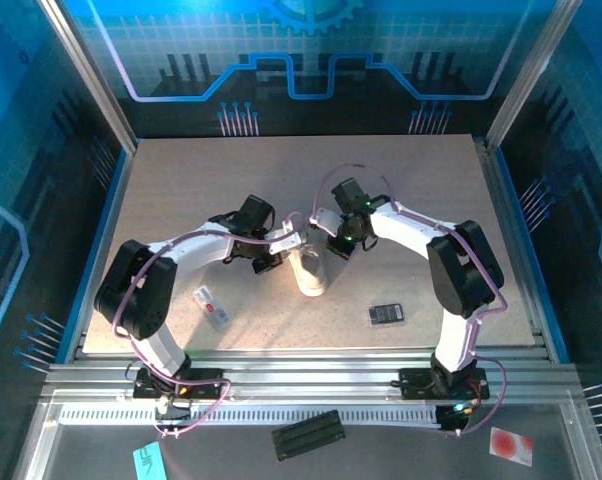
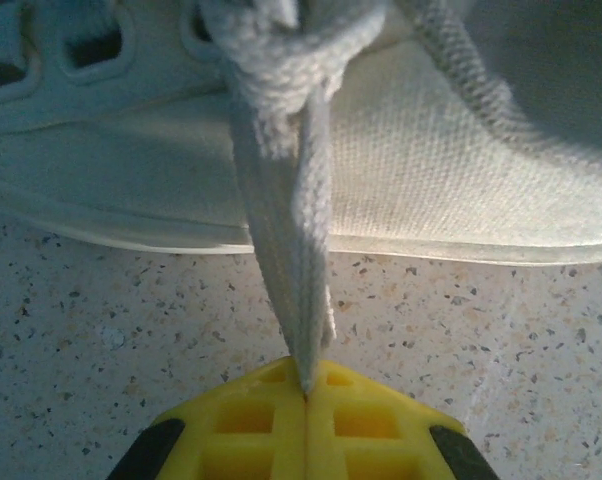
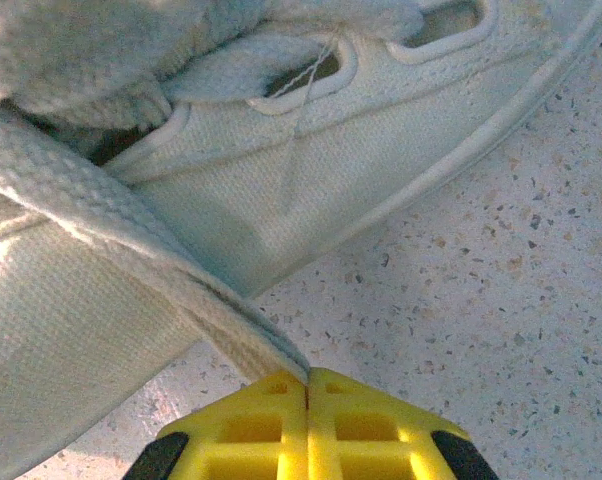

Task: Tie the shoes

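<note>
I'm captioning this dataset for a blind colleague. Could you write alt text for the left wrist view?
The left gripper, yellow-tipped, is shut on a flat pale lace that runs straight up to a white sneaker. The sneaker stretches across the top of the view, on a speckled tabletop.

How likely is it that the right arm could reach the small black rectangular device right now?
Probably not at once: the right gripper is shut on the pale lace of the white sneaker. The small black rectangular device lies on bare table, unobstructed once it lets go.
</note>
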